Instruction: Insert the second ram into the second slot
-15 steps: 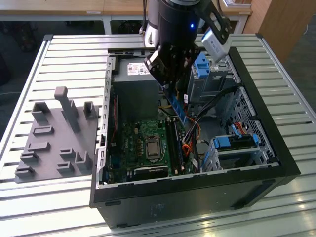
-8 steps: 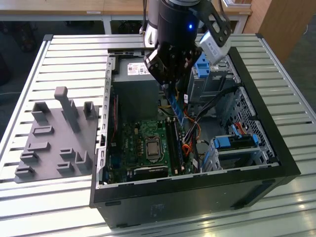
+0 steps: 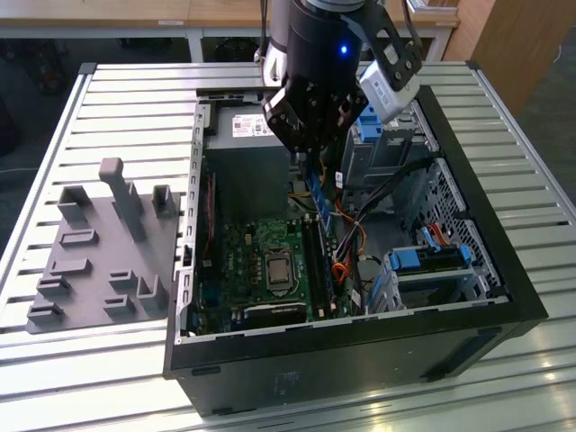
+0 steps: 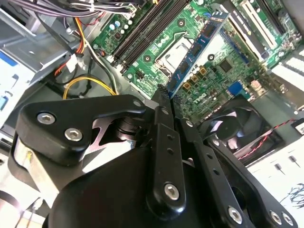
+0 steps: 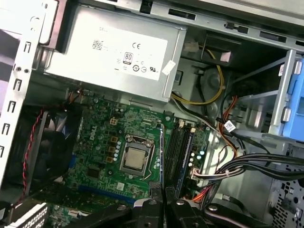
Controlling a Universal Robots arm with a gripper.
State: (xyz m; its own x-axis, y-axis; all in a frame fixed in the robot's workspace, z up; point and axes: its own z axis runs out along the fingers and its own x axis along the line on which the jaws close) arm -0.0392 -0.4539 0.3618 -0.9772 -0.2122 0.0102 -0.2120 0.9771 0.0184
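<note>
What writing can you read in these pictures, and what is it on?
Big white label on the grey metal power supply box: fine print too small to read.
Long thin blue ram stick: markings blurred, unreadable.
Small white wire tag: too small to read.

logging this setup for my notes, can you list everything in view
second ram: one, blue, held above the motherboard
motherboard: one, green, inside the case
processor socket: one, silver, mid motherboard
power supply: one, grey, beside the motherboard
fan: one, black, at the motherboard's edge
drive-bay clips: two seen, light blue, exterior view's right of the case
computer case: one, black, open, on the table
fixture tray: one, grey, exterior view's left of the case
table: one, silver, slatted
gripper: one, black, shut on the second ram
</note>
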